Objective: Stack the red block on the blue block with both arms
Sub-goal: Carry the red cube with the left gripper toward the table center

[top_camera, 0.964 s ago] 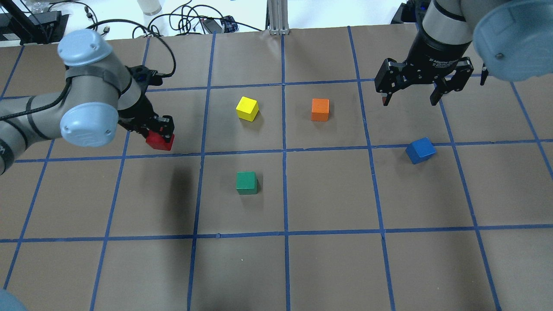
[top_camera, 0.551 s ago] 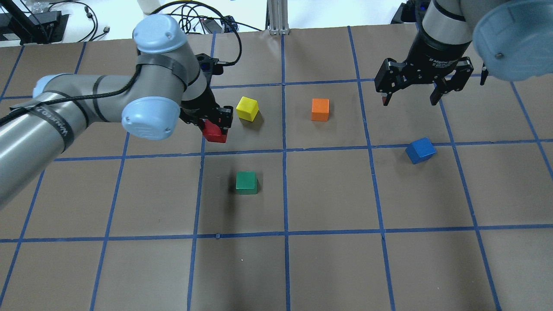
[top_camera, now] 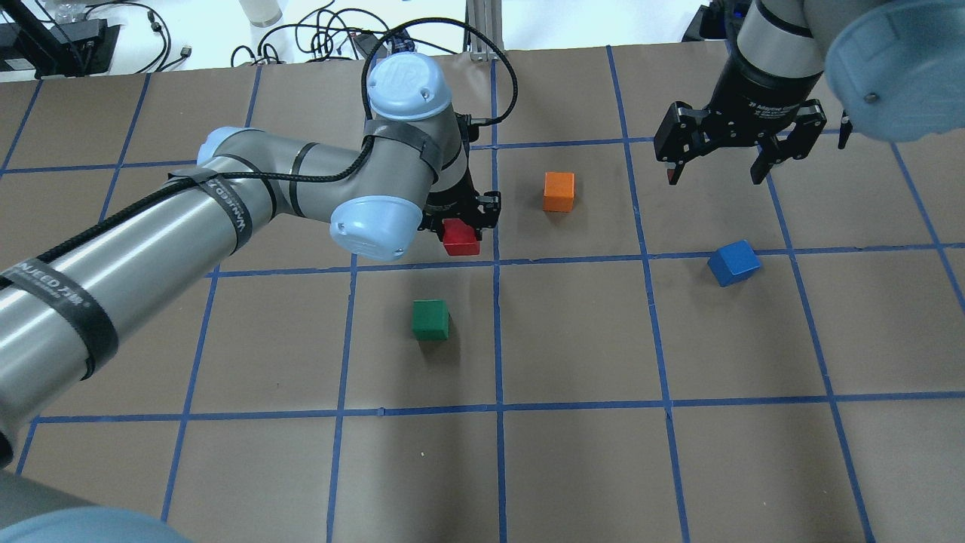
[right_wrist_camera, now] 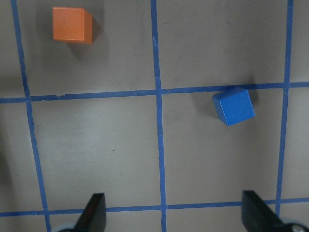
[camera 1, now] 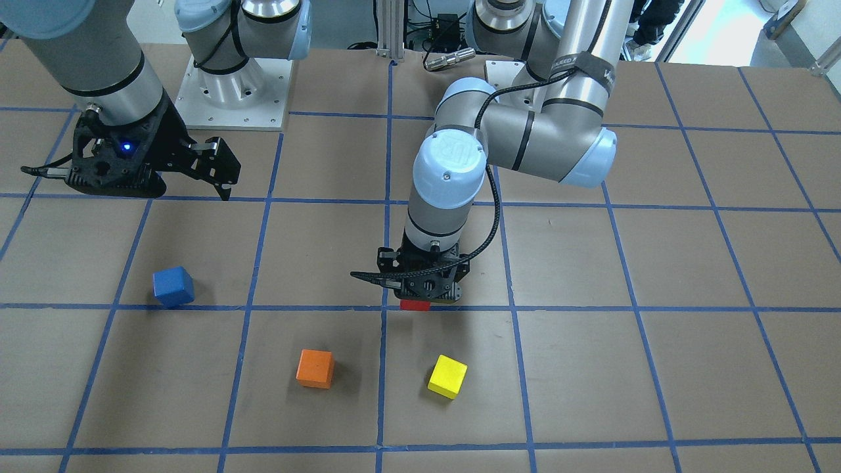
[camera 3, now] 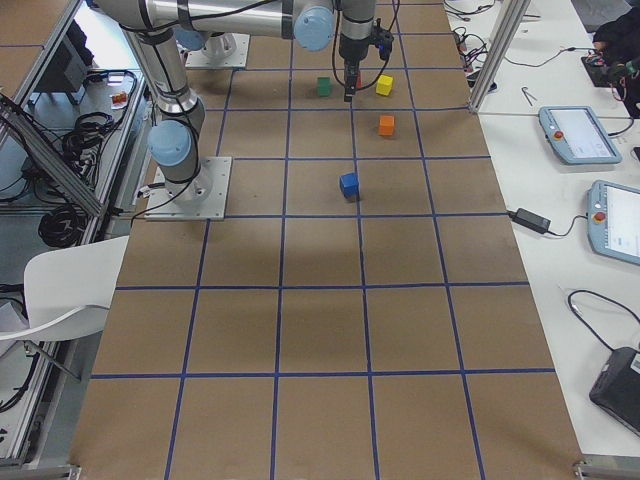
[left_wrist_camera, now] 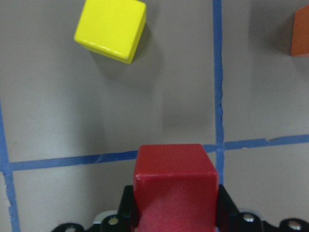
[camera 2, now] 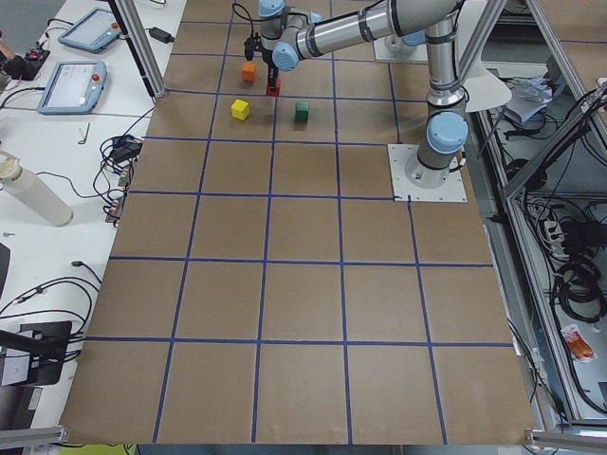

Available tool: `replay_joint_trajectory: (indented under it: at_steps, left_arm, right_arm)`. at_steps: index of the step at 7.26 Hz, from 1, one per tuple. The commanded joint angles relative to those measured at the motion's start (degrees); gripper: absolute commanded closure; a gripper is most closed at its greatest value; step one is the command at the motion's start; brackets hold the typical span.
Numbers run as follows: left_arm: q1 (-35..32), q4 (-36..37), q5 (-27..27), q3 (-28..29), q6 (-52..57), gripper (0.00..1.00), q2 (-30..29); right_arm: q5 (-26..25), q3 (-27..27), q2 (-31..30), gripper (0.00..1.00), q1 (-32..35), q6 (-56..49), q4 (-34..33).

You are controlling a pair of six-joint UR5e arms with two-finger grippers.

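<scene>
On the tabletop the left arm reaches to the middle, and its tool is closed around the red block, which appears lifted off the surface. The blue block lies well apart toward the robot's right, a little turned against the grid lines. It is much nearer to the right tool, which hangs higher up close by, empty, with jaws wide apart. The orange cube and the green cube stand on either side of the straight way between, so I judge neither blocks it.
</scene>
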Motion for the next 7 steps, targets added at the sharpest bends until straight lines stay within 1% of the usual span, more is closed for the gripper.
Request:
replay_joint_trajectory:
  at_steps: [1, 2, 3, 4, 5, 6, 7]
  left_arm:
    - [-1.5, 5.3, -0.1, 1.2, -2.4, 1.0, -4.2]
    - [-2.4, 5.5, 0.2, 2.3, -2.0, 0.57, -5.2]
    - [-3.0, 5.5, 0.5, 2.0, -1.8, 0.07, -5.9]
    - [-3.1, 5.5, 0.4, 1.8, -1.4, 0.0, -5.9]
    - [-3.1, 5.3, 0.6, 1.9, -0.5, 0.0, -5.0]
    - [-2.3, 3.3, 0.6, 2.8, 2.4, 0.0, -2.7]
    - [1.2, -2.7, 0.6, 3.5, 7.4, 0.0, 0.2]
  right_arm:
    - [0.0, 0.0, 0.0, 0.0, 0.0, 0.0, 0.0]
    - [0.0, 0.0, 0.0, 0.0, 0.0, 0.0, 0.0]
    - [0.0, 0.0, 0.0, 0.0, 0.0, 0.0, 0.0]
    - [0.0, 0.0, 0.0, 0.0, 0.0, 0.0, 0.0]
    - [-0.1, 0.0, 0.0, 0.0, 0.0, 0.0, 0.0]
    - [0.0, 0.0, 0.0, 0.0, 0.0, 0.0, 0.1]
    - [-0.1, 0.0, 0.0, 0.0, 0.0, 0.0, 0.1]
